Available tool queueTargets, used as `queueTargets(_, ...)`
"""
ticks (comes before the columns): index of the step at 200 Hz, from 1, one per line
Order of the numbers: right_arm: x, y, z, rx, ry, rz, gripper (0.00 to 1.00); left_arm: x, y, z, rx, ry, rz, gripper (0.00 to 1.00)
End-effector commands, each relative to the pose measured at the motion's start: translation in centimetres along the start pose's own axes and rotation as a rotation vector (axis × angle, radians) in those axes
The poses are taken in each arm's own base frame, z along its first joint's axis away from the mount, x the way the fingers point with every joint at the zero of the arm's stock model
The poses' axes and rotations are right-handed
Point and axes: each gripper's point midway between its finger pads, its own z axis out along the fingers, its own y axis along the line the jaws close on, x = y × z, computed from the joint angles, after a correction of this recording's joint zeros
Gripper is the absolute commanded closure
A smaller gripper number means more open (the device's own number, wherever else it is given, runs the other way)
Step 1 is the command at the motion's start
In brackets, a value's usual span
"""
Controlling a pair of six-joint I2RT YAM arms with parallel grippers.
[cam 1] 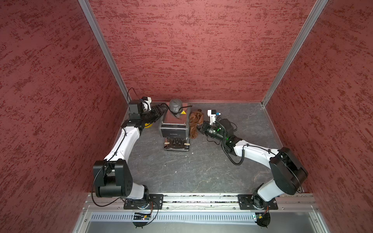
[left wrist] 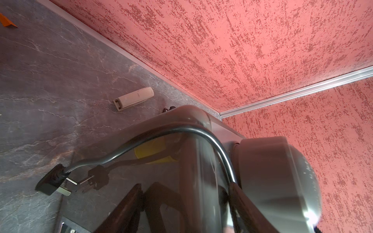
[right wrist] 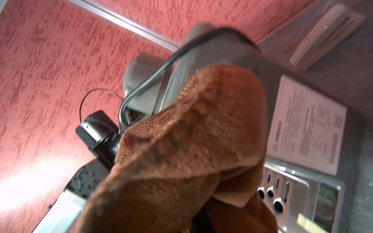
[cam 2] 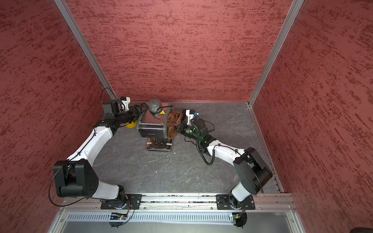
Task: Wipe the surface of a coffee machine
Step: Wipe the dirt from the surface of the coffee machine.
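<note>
Front: aluminium mounting rail (cam 1: 201, 198) carrying both arm bases | left gripper (cam 1: 160, 110): fingers apart at the rear top corner of the boxy grey-and-black coffee machine (cam 1: 174, 126), grip cannot be told | machine stands between both grippers on the grey marbled tabletop (cam 1: 181, 171) | crumpled brown terry cloth (cam 1: 195, 121) lies against the machine's side, pinched in the right gripper (cam 1: 199, 127).

On the machine (cam 1: 175, 129), a glossy steel drip tray (cam 1: 177, 145) and a matt grey plastic cap (cam 1: 175, 105) are seen. The cloth (cam 1: 195, 121) is nubbly brown terry. The table (cam 1: 181, 171) is finished like matt veined stone, the walls (cam 1: 191, 50) in rough red plaster.
</note>
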Motion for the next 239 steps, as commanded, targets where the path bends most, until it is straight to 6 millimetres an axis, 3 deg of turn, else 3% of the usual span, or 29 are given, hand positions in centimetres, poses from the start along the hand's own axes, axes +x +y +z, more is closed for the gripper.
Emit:
queueTargets(1, 1.2, 1.8, -0.8, -0.049, 0.019, 0.024, 1.00, 2.1, 2.3, 0.1, -0.058, 0.064, -0.062, 0.33)
queueTargets(30, 2.8, 2.8, -1.3, -0.063, 0.037, 0.027, 1.00, 2.1, 2.4, 0.1, -0.059, 0.065, -0.063, 0.33)
queueTargets(50, 2.7, 3.0, -1.1, -0.056, 0.034, 0.003, 1.00, 2.2, 2.5, 0.2, -0.061, 0.064, -0.067, 0.33)
queueTargets(94, 0.4, 3.5, 0.9, -0.045, -0.001, -0.084, 1.00, 2.1, 2.5, 0.1, -0.064, 0.059, -0.066, 0.33)
queueTargets(147, -3.0, 1.8, 2.8, -0.047, -0.048, -0.096, 1.00, 1.9, 2.2, 0.0, -0.059, 0.055, -0.063, 0.33)
queueTargets(220, -5.0, -0.8, 5.0, 0.002, -0.065, -0.112, 1.00, 2.1, 1.7, 0.1, -0.032, 0.053, -0.073, 0.33)
queueTargets(239, -4.6, -0.5, 4.9, -0.012, -0.055, -0.110, 1.00, 1.9, 1.4, 0.1, -0.027, 0.047, -0.069, 0.33)
